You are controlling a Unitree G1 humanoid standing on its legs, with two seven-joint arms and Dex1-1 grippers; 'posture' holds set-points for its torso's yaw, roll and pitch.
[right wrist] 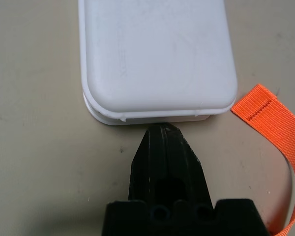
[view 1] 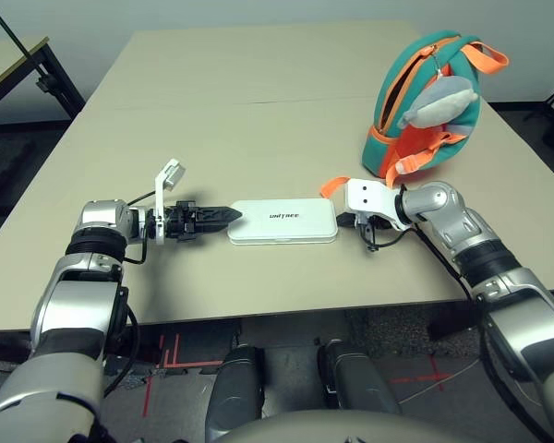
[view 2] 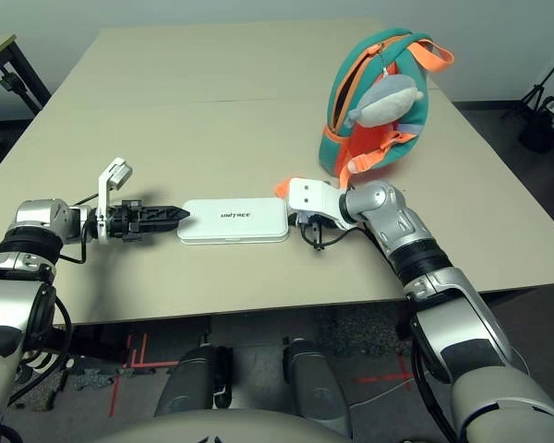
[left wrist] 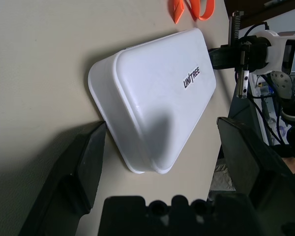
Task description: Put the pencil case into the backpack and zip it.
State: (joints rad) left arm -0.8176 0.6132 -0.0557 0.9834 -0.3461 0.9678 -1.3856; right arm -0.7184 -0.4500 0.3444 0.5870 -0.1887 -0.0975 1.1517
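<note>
Between the two grippers lies the case [view 1: 283, 221], flat on the table [view 1: 258, 111]. Left gripper [left wrist: 157, 152] straddles one end, fingers wide, gripping nothing. Right gripper [right wrist: 166, 135], closed and empty, touches the other end. Beyond it stands the backpack [view 1: 425, 101].

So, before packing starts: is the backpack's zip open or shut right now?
Open. The backpack stands upright at the table's far right, and a dark gap shows along its top edge where the zip is parted. The pencil case lies outside it.

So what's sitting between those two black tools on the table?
The white pencil case lies flat between the left tool and the right tool, one at each end, as the left eye view shows.
</note>
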